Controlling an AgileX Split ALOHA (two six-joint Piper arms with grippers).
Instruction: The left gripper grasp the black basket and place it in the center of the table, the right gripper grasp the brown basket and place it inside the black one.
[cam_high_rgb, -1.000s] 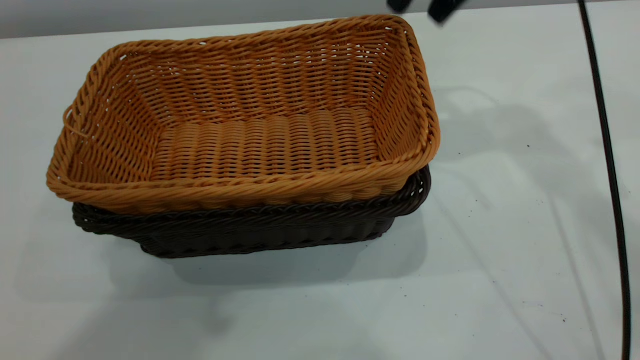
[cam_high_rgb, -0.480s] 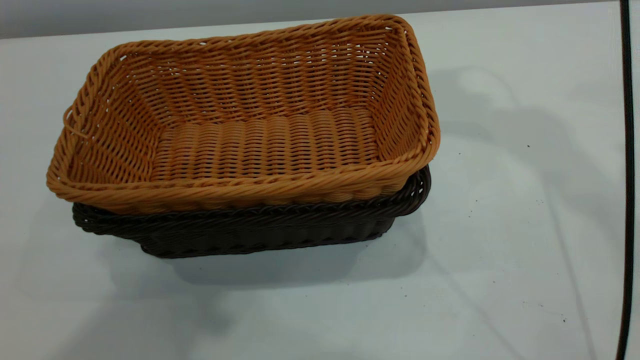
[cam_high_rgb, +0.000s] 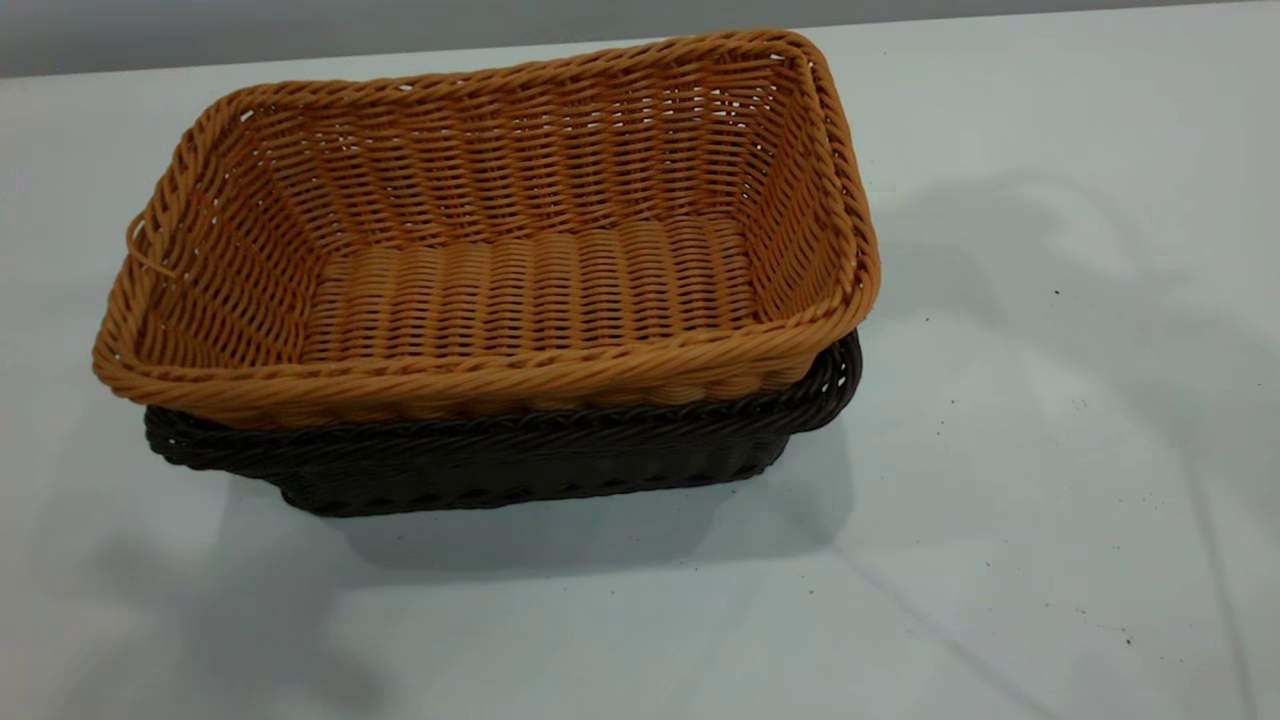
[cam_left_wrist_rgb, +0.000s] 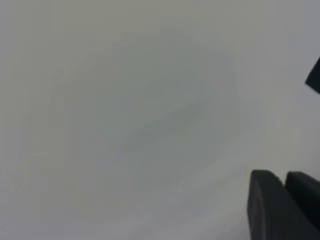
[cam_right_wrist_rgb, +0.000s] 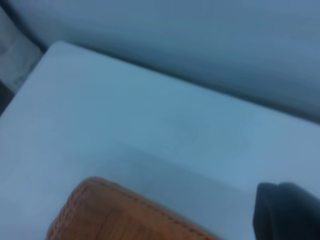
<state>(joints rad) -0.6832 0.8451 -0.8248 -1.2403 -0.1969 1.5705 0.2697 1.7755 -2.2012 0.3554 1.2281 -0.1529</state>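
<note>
You have the brown basket (cam_high_rgb: 480, 240) already nested in the black basket (cam_high_rgb: 520, 465) left of centre on the table (cam_high_rgb: 1050, 400), long axis running left to right, while neither gripper shows there and I cannot tell how either stands.

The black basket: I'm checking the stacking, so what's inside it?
The brown basket sits nested in the black basket on the table. The brown one holds nothing; the black basket's interior is covered, so unseen.
</note>
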